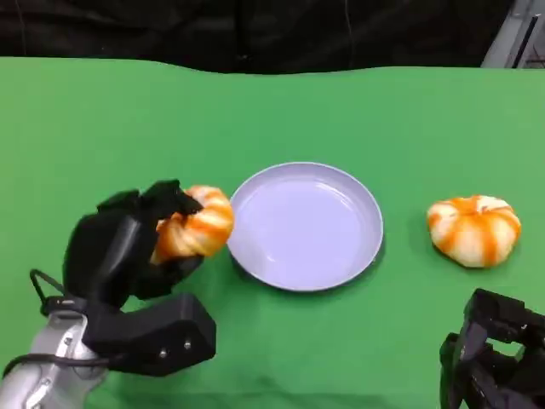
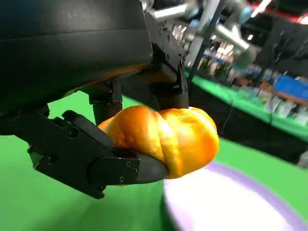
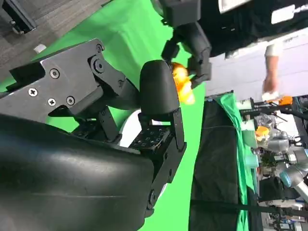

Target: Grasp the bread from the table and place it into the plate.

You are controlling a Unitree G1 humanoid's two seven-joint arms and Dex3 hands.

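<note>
- Left hand: grips a twisted orange-and-white bread roll, fingers closed over the roll's near side and top; seen at the lower left of the head view, the silver forearm entering from the bottom corner.
- Bread roll, close view: in the left wrist view it sits between a black finger pad below and further black fingers above; its glazed folds bulge out past the fingertips, and the lavender plate lies blurred beneath and beyond it.
- Position of the held roll: just beside the plate's left rim, on the outside of it; the roll is raised off the green desk.
- Plate: round, shallow, pale lavender, centred on the desk with nothing in it.
- Second bread roll: striped orange and white, resting on the desk to the right of the plate, well apart from its rim.
- Right hand: low at the head view's bottom right corner, near the second roll but not touching it; its fingers are closed with nothing between them.
- Background: black curtain behind the desk's far edge; the right wrist view shows a person standing beyond the desk.
</note>
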